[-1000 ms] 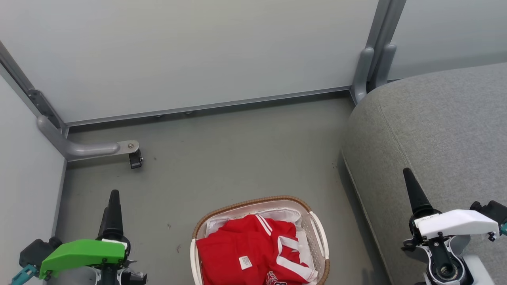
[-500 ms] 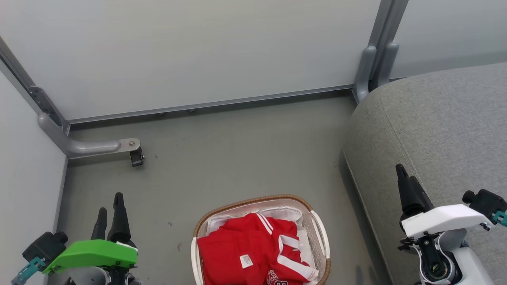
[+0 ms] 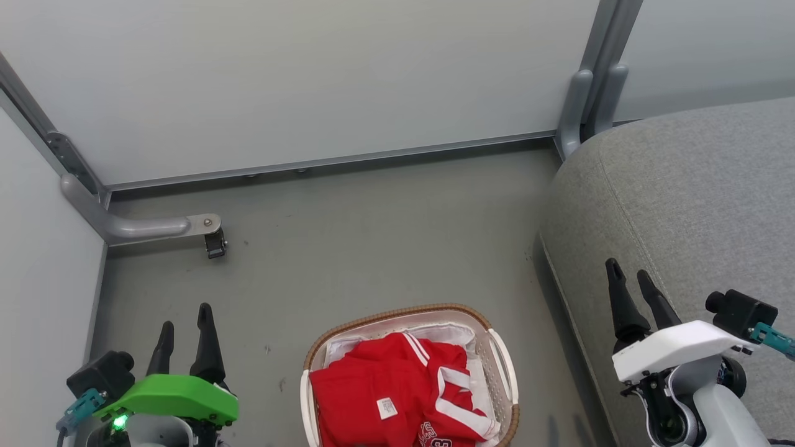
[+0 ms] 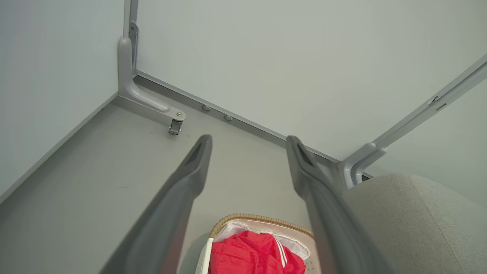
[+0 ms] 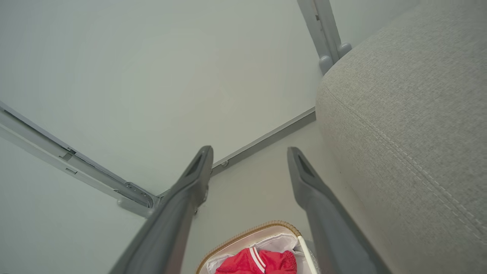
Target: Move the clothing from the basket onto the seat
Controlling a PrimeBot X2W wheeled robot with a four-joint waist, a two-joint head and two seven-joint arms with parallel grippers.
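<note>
**Nothing picked up yet: the risks lie in the first grab**

The red clothing (image 3: 385, 391) lies heaped in the basket (image 3: 397, 312), which stands on the floor (image 3: 372, 236) between the two arms. The seat (image 3: 695, 198) rises just beside it on the robot's right. The left gripper (image 3: 185, 316) hangs over bare floor to the left of the basket, fingers spread and empty. The right gripper (image 3: 627, 269) hovers at the seat's near edge, also spread and empty.

The likeliest fault is a grab that takes the wrong cloth. A white sheet (image 3: 447, 335) lines the basket and shows around the far side of the red pile, so a deep pinch near there could pull the lining up too.

The basket looks light. A finger caught under the rim or in a handle loop (image 3: 500, 363) could tip it or drag it along.

A shallow pinch on a loose fold may slip partway, dropping the cloth into the gap of floor between basket and seat.

How many pieces make up the pile cannot be told, so a tangled one may trail behind.

The pile's near part is cut off at the bottom of the head view, so a reach there goes half blind.
</note>
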